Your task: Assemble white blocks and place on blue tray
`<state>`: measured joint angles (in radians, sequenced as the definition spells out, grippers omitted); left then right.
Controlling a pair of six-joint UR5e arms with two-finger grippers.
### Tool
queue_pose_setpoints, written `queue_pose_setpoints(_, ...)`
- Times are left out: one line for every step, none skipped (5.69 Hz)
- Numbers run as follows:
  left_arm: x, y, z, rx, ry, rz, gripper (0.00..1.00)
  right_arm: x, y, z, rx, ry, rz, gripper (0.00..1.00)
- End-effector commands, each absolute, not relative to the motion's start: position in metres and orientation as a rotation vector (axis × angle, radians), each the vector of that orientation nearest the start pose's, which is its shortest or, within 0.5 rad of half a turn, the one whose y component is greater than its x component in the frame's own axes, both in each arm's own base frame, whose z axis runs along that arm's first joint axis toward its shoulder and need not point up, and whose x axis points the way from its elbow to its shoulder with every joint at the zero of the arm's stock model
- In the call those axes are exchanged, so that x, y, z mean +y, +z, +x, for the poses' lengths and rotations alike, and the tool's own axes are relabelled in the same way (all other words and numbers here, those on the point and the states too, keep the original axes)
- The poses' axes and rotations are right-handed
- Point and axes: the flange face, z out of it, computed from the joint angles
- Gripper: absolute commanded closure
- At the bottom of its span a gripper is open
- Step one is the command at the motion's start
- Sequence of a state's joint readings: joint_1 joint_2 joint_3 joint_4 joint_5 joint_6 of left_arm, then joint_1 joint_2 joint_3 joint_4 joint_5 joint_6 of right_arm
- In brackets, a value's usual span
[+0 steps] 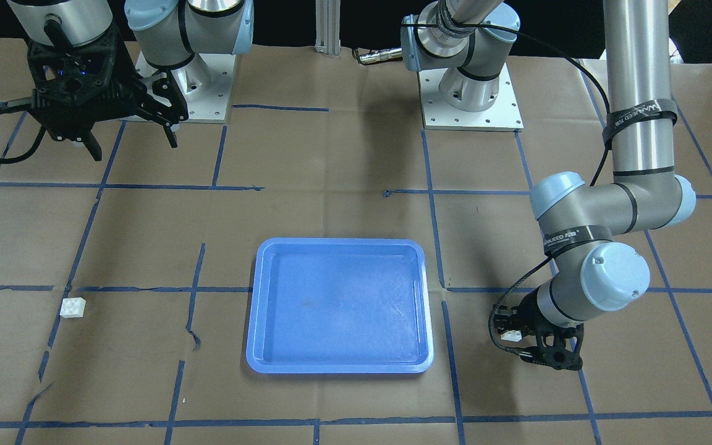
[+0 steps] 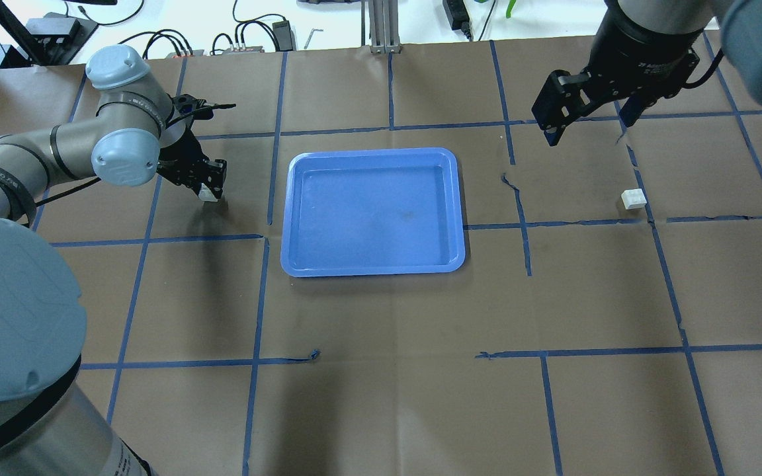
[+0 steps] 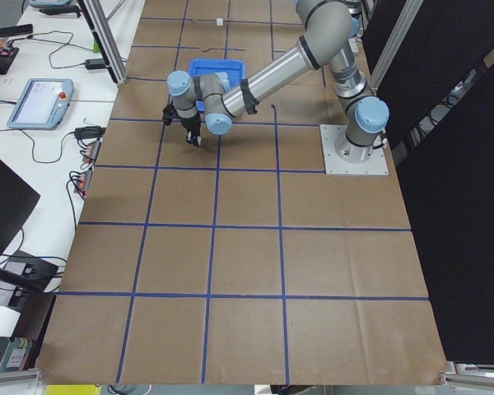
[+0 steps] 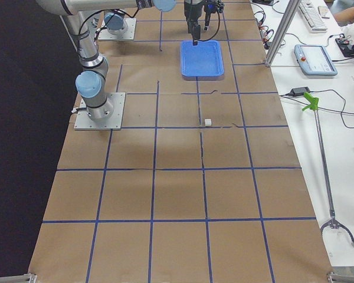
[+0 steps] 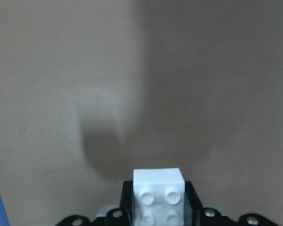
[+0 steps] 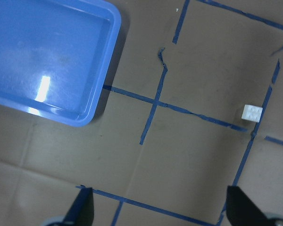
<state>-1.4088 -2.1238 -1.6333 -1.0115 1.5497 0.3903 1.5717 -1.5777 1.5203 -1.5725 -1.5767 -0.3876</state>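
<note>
White block (image 5: 159,193), the first of two, sits pinched between the jaws of the left gripper (image 2: 212,190), which are closed in against its two sides. In the left wrist view its four studs face the camera and a black finger (image 5: 193,200) shows on each side of it. Below these jaws lies the brown-papered surface (image 2: 387,396), crossed by blue tape lines (image 2: 258,291); the block's shadow falls close under it, and I cannot tell whether the block touches the paper. To the right of the left jaws in the overhead view, near but apart from them, lies the blue tray (image 2: 368,198), flat on the surface between the two sets of jaws, with only bare blue floor showing inside its rim. Farther right hangs the right gripper (image 2: 589,125), raised well off the surface, its jaws spread wide with nothing between them. In the right wrist view its two fingertips (image 6: 82,207) frame the bottom edge, the tray's corner lies ahead and to the left of the jaws, and the second white block (image 2: 634,198) lies ahead and to the right of them. That block rests studs up on the surface, just beside a tape line, well apart from the right jaws and from the tray.
</note>
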Motion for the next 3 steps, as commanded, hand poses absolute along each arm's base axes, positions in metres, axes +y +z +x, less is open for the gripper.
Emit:
queue_pose_setpoints(-0.631, 0.211, -0.156, 3.064, 0.044, 0.792, 1.0, -0.507, 0.51, 0.093, 2.904, -0.067, -1.269, 0.0)
queue_pose_setpoints(-0.616, 0.228, -0.211, 2.955, -0.01, 1.095, 1.0, -0.518, 0.501, 0.057, 2.82, -0.031, -1.441, 0.0)
queue_pose_setpoints(-0.599, 0.225, -0.253, 2.874, -0.005, 1.298, 1.0, -0.534, 0.482, 0.02, 2.627, 0.012, -1.722, 0.0)
